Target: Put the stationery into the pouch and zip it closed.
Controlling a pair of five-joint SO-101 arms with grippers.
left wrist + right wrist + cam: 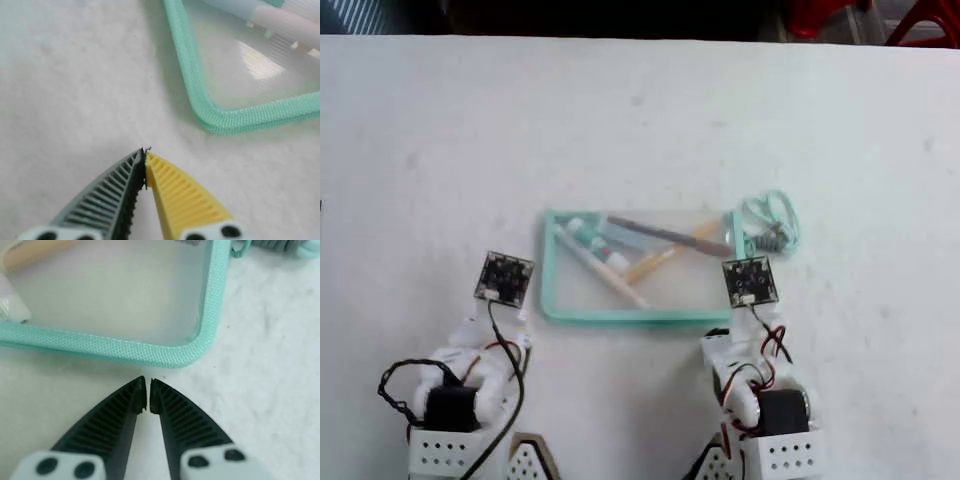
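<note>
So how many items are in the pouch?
5 in the clear teal-rimmed pouch: white marker far left, dark brown pen far edge, tan pencil centre, cream pen diagonal, pale blue item. More may hide.

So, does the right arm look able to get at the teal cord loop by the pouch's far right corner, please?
Probably yes. The right gripper sits shut off the near right corner of the pouch, and that corner and the right rim lie between it and the cord loop. It would need to open first.

A white desk (640, 120), lightly smudged with grey, stretches across the high view. Beyond its far edge the room is dark. There, a red object (820, 15) and red slanting bars (925, 25) stand toward one corner, and a pale blue striped patch (360, 15) toward the other.
</note>
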